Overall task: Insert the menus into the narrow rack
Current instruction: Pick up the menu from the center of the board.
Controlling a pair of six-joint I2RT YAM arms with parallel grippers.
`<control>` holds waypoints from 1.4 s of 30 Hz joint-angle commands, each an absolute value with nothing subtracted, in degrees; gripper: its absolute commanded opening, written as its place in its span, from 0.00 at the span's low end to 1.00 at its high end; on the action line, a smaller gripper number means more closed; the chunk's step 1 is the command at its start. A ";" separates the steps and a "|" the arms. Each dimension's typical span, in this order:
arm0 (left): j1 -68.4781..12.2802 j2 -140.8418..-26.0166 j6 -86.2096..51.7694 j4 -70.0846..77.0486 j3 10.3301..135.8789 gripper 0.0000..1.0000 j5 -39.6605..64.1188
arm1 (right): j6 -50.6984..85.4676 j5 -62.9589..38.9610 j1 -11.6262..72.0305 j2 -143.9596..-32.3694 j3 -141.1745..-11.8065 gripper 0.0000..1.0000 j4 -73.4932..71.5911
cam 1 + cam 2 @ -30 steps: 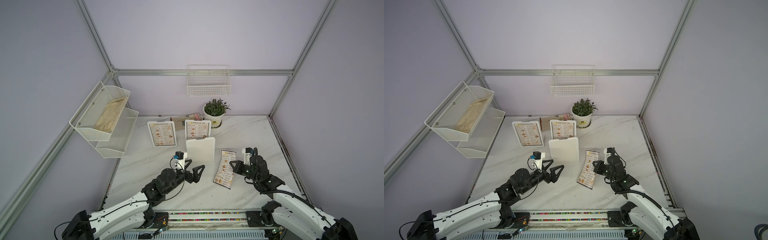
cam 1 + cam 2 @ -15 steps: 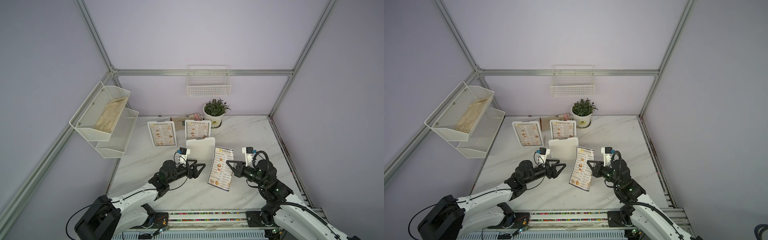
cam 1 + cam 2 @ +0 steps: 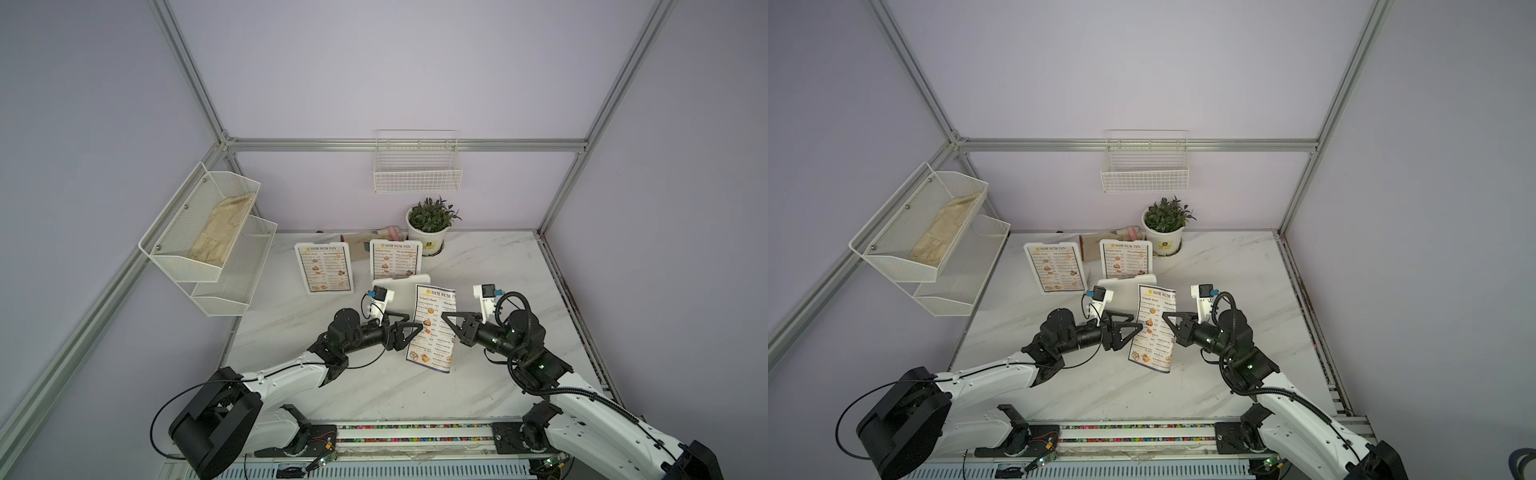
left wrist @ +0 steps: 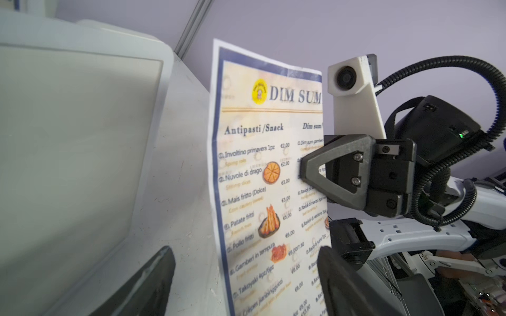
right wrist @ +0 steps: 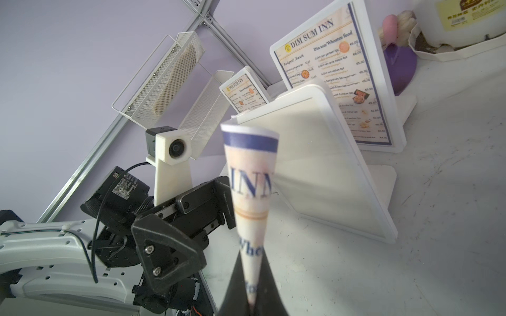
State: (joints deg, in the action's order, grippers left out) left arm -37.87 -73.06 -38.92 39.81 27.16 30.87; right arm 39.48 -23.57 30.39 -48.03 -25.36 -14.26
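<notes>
Menu [image 3: 430, 332], thin curled paper, in right pincer [image 3: 448, 328].

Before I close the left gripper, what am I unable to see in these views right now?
- empty rack slot: too small in both top views; the wrist views show only its panel face.
- held menu: lower edge cut off by the left wrist frame, one side hidden behind the right gripper.
- left gripper touching the sheet or not: fingers blurred in the left wrist view, overlapping it in top views.
</notes>
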 commanded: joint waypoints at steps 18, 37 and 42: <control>-37.44 -73.53 -40.82 48.65 31.10 0.13 37.78 | 37.44 -23.03 31.73 -54.18 -29.13 0.07 -21.95; -37.18 -63.03 -33.58 35.45 30.71 0.00 32.78 | 33.75 -18.09 31.73 -51.94 -29.62 0.42 -17.35; -36.57 -60.91 -32.14 32.47 31.46 0.00 32.78 | 33.01 -11.04 31.73 -47.96 -28.06 0.79 -15.03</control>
